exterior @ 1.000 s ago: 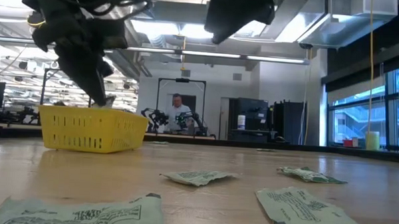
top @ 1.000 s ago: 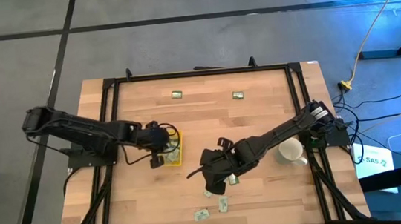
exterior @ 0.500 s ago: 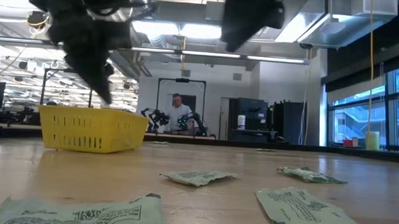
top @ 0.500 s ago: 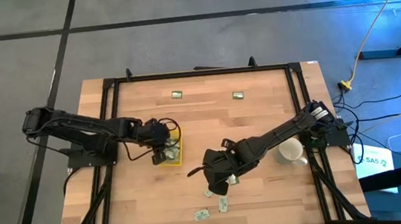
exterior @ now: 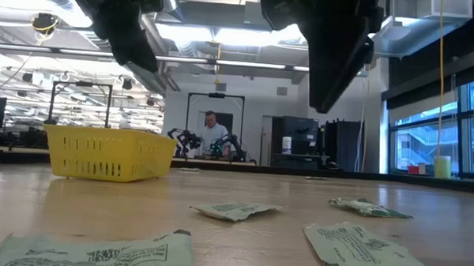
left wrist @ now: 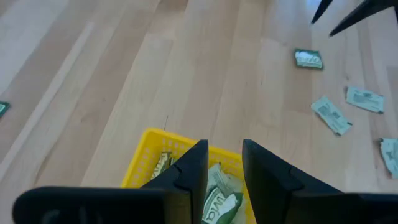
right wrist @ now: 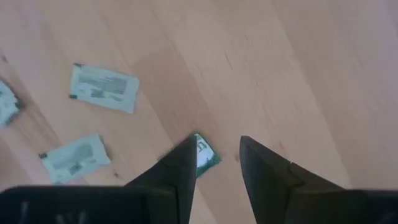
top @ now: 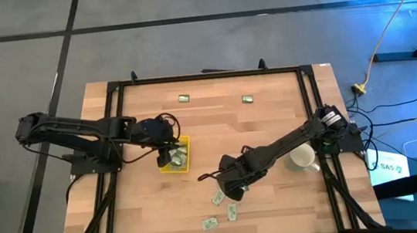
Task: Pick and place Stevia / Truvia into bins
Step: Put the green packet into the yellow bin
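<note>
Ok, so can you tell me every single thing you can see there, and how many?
Table: one, light wood with a black frame, under everything.
Yellow tray: one, yellow, left of the table's middle.
Sachets in the tray: a few, pale green and white; I cannot count them.
Loose sachets: six, pale green and white; two at the far side, four near the front.
Mug: one, white, right side of the table.
Person: one, far off in the room behind.
Left hand: one, dark, open and empty above the tray.
Right hand: one, dark, open over a loose sachet.
</note>
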